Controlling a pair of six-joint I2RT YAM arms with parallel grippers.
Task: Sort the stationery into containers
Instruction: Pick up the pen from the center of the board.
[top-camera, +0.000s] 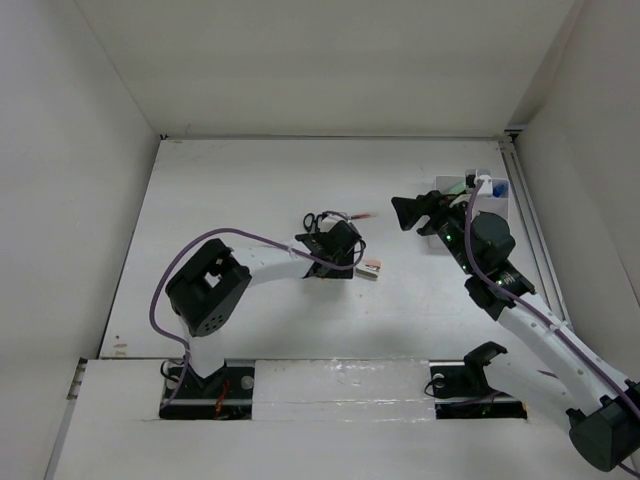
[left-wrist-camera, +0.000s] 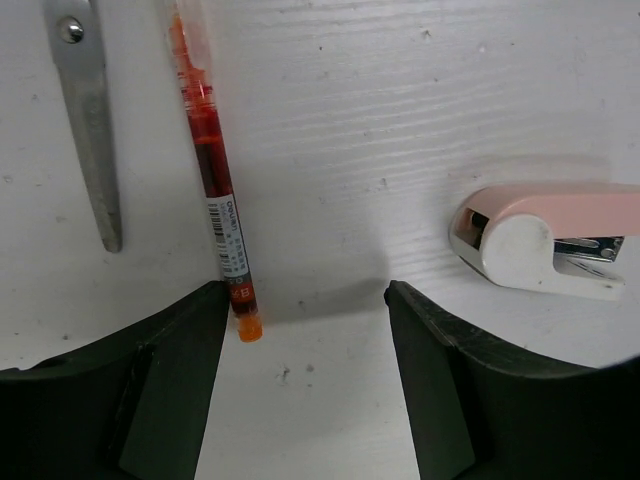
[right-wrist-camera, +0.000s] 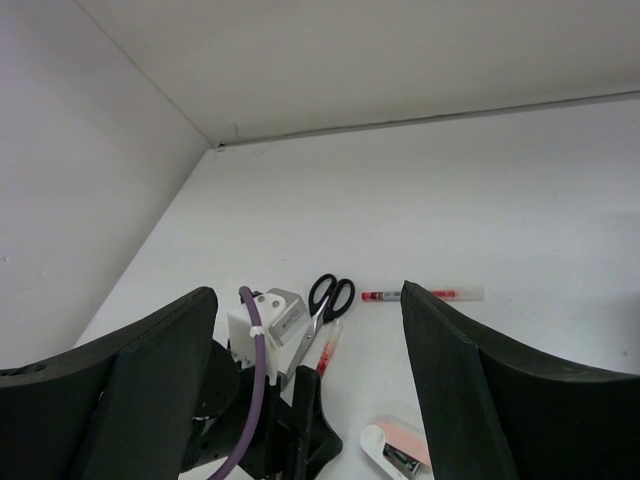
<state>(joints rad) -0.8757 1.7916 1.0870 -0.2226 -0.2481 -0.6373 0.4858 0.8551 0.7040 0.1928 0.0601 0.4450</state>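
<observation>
In the left wrist view my left gripper hangs open just over the table. The orange end of a thin red pen lies between its fingers, against the left one. A scissors blade lies left of the pen. A white and pink stapler lies to the right. From above, the left gripper covers that pen, the black-handled scissors lie beyond it, and the stapler is at its right. My right gripper hovers open and empty beside the white container. It faces a second red pen.
The white container stands at the back right by the right wall and holds a green marker and a blue item. White walls close in the table on three sides. The left arm's purple cable arcs over the table's middle.
</observation>
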